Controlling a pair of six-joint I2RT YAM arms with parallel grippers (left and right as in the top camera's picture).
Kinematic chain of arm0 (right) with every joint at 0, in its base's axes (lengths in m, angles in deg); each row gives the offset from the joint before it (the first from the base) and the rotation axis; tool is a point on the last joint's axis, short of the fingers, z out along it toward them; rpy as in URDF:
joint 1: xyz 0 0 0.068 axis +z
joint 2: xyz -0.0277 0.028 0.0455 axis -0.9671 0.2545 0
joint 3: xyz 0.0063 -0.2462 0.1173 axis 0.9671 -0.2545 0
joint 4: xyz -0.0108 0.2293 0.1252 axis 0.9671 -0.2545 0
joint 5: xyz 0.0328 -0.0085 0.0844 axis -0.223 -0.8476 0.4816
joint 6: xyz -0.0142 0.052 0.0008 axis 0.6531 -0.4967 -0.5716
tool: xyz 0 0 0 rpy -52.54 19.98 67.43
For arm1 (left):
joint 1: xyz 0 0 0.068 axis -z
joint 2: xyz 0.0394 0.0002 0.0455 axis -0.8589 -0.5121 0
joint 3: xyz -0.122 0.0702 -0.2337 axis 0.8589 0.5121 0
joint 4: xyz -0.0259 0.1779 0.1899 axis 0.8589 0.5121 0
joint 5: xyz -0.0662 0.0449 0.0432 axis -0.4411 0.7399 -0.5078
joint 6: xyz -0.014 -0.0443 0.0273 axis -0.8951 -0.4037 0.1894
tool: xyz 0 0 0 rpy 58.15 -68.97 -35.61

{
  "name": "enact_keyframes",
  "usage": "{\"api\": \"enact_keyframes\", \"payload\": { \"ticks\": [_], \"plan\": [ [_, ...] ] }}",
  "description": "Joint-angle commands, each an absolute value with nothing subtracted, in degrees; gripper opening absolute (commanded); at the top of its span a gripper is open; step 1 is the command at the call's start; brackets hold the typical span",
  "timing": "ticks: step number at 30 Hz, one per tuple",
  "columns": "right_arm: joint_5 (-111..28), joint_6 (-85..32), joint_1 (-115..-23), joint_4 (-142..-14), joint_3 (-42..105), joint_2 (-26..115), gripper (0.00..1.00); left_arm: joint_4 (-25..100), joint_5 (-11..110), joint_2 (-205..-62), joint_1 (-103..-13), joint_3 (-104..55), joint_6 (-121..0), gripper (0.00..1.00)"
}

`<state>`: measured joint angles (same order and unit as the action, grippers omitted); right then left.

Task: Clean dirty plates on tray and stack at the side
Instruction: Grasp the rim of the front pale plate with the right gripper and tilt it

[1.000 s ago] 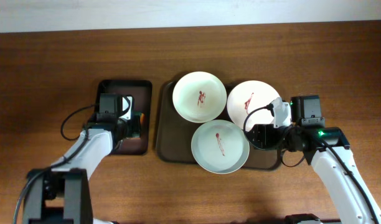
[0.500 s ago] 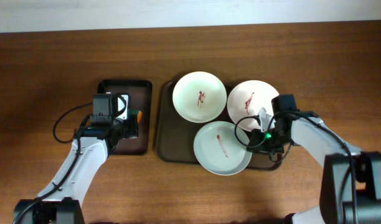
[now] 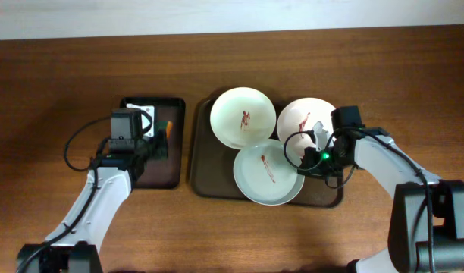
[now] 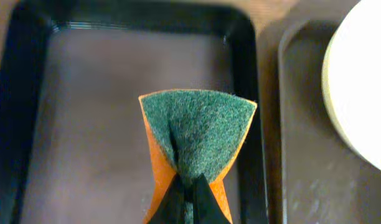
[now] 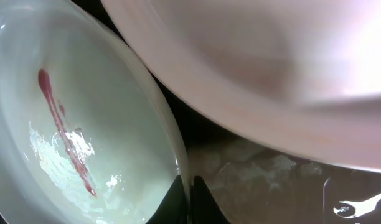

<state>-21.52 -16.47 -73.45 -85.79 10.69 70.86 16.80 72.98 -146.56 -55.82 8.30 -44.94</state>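
Note:
Three plates lie on the dark brown tray (image 3: 204, 165), each with a red smear: a white one (image 3: 242, 117), a pinkish one (image 3: 304, 121) and a pale green one (image 3: 267, 172). My right gripper (image 3: 302, 158) is shut on the right rim of the pale green plate (image 5: 84, 124); the thin rim sits between the dark fingertips (image 5: 189, 200), with the pinkish plate (image 5: 271, 68) close above. My left gripper (image 4: 190, 202) is shut on the green-and-orange sponge (image 4: 197, 130), which folds between the fingers over the small black tray (image 4: 28, 124).
The black tray (image 3: 150, 173) sits left of the brown tray, a narrow strip of tabletop between them. Bare wood-grain tabletop (image 3: 414, 83) lies right of, behind and in front of the trays. The white plate's edge (image 4: 365, 87) shows at the right of the left wrist view.
My right gripper swung in to the pale green plate's rim and shut on it; the plate shifted slightly toward the back. My left gripper moved a little toward the back with the sponge.

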Motion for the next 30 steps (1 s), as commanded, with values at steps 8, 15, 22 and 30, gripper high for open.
{"api": "enact_keyframes", "payload": {
  "ticks": [8, 15, 22, 30],
  "plan": [
    [-23.23, -16.25, -73.72, -85.16, 11.93, 70.33, 0.04, 5.23, 72.52, -132.55, -55.86, 7.27, -45.48, 0.0],
    [-23.18, -16.25, -73.72, -85.05, 11.93, 70.33, 0.04, 5.21, 72.55, -130.52, -55.86, 7.27, -45.48, 0.0],
    [-23.16, -16.25, -73.72, -85.03, 11.93, 70.33, 0.04, 5.17, 72.55, -130.52, -55.86, 7.27, -45.48, 0.0],
    [-23.16, -16.25, -73.72, -85.03, 11.93, 70.33, 0.04, 5.06, 72.55, -130.52, -55.86, 7.27, -45.48, 0.0]
  ]
}}
